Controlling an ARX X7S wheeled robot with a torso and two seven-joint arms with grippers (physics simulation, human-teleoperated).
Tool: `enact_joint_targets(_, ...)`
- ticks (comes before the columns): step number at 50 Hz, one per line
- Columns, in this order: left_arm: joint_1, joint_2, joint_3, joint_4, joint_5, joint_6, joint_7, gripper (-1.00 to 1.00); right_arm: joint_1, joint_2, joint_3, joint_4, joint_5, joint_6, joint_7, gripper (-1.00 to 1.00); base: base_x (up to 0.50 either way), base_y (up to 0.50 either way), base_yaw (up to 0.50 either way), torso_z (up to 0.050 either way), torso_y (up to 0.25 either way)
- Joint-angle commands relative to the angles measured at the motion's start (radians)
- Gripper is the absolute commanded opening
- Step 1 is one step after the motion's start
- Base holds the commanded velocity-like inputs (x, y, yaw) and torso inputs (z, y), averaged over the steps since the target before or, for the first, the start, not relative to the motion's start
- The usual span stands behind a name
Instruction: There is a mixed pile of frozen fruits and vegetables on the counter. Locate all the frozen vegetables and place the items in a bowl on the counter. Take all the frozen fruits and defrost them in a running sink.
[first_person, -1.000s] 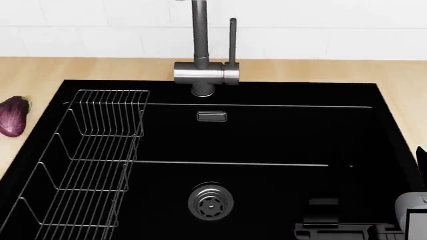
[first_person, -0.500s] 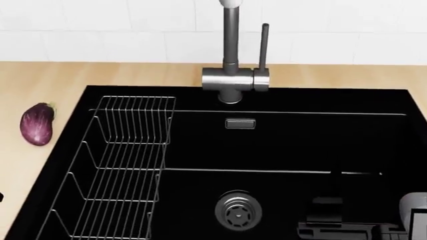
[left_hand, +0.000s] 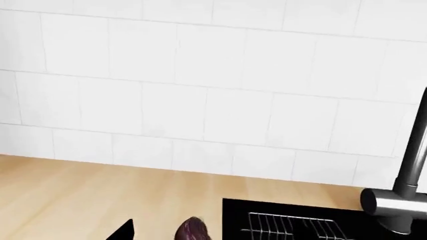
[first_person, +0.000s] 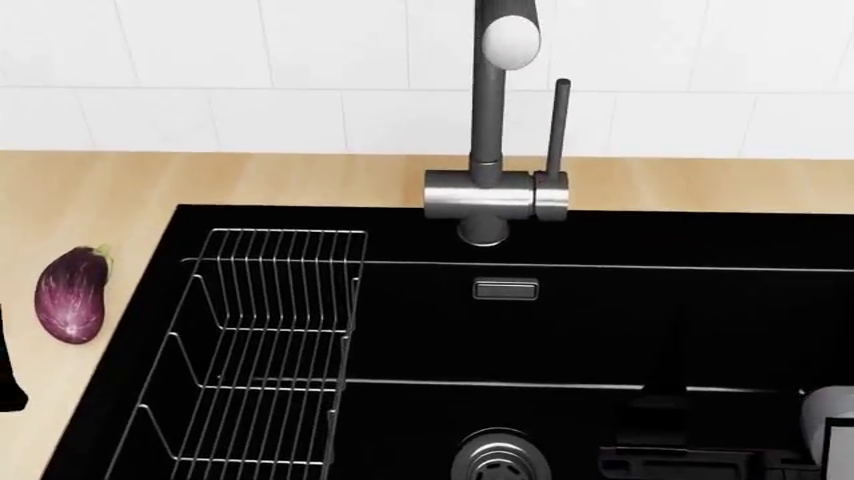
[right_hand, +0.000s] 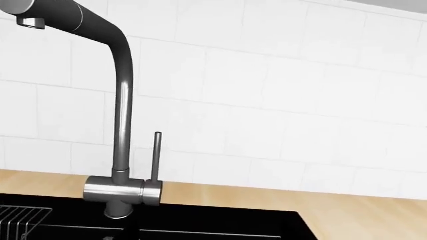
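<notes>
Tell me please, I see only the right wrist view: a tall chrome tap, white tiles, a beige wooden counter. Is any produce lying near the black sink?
Observer: Yes. In the head view a long purple eggplant lies on the beige counter, apart from the left edge of the black sink.
Operator: Is any fruit inside the basin?
Observer: None in the part shown, only a wire basket rack along its left side and a round steel drain.
Operator: Does the left wrist camera see the eggplant?
Observer: Only its end, at the frame edge.
</notes>
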Motion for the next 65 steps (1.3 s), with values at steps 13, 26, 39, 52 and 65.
enact_joint_targets(13,-0.309,0.03,0.189,-0.202,-0.009,-0.173,-0.051,1.0,-0.017,0.01,0.038,-0.01,0.057,-0.003,0.004,1.0,0.0,0.0,0.0,0.0,0.0)
enact_joint_targets(26,-0.34,0.064,0.294,-0.397,0.123,-0.078,0.001,1.0,-0.017,-0.001,0.019,-0.003,0.044,-0.019,-0.004,1.0,0.0,0.0,0.0,0.0,0.0)
enact_joint_targets(39,-0.356,0.098,0.378,-0.596,0.218,-0.009,0.032,1.0,-0.021,-0.001,0.015,0.009,0.037,-0.03,-0.01,1.0,0.0,0.0,0.0,0.0,0.0)
enact_joint_targets(52,-0.412,0.138,0.409,-0.818,0.272,0.079,0.086,1.0,-0.018,-0.006,-0.005,0.016,0.03,-0.034,-0.014,1.0,0.0,0.0,0.0,0.0,0.0)
enact_joint_targets(65,-0.447,0.147,0.411,-0.94,0.288,0.117,0.112,1.0,-0.019,-0.018,-0.006,0.028,0.058,-0.047,-0.028,1.0,0.0,0.0,0.0,0.0,0.0)
